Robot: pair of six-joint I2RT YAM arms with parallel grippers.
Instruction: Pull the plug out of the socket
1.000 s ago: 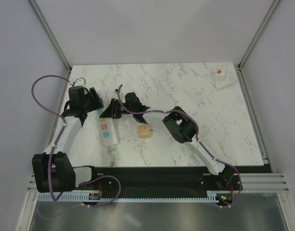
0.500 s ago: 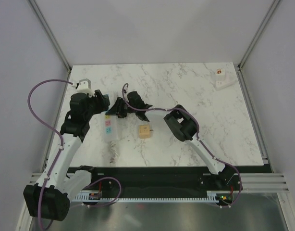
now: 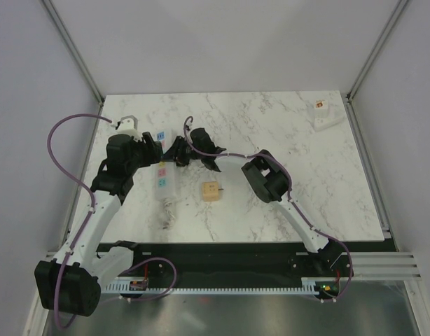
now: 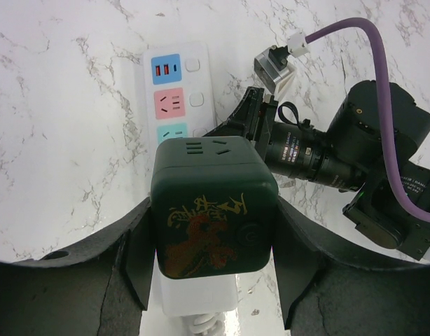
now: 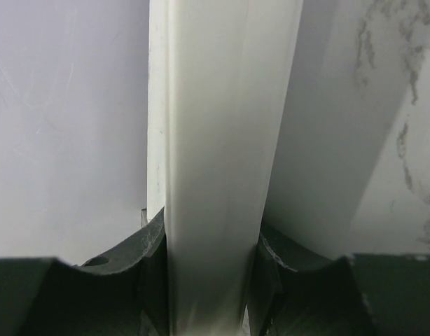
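— Clamping the dark green cube plug (image 4: 213, 210) from both sides, the left gripper (image 4: 215, 234) sits at the lower centre of its wrist view, jaws spread just to the cube's width. Where does the socket lie?

— The white power strip (image 4: 174, 84) runs from under the plug toward the upper left of that frame, its blue, pink and teal outlets showing. Seen from above, the power strip (image 3: 162, 183) lies left of centre on the marble table (image 3: 285, 140).

— And the right gripper (image 3: 178, 152)?

— It meets the power strip's right edge, just beside the left gripper (image 3: 150, 148). Its own camera shows the fingers (image 5: 155, 245) drawn in narrow on the power strip (image 5: 215, 140), whose white body fills the middle of the frame.

— Is the plug free?

— Yes, held above the power strip; the cube hides its pins and covers the outlet beneath. A coiled cord (image 3: 166, 217) trails from the power strip's lower end, and a tan cube plug sits apart to the right.
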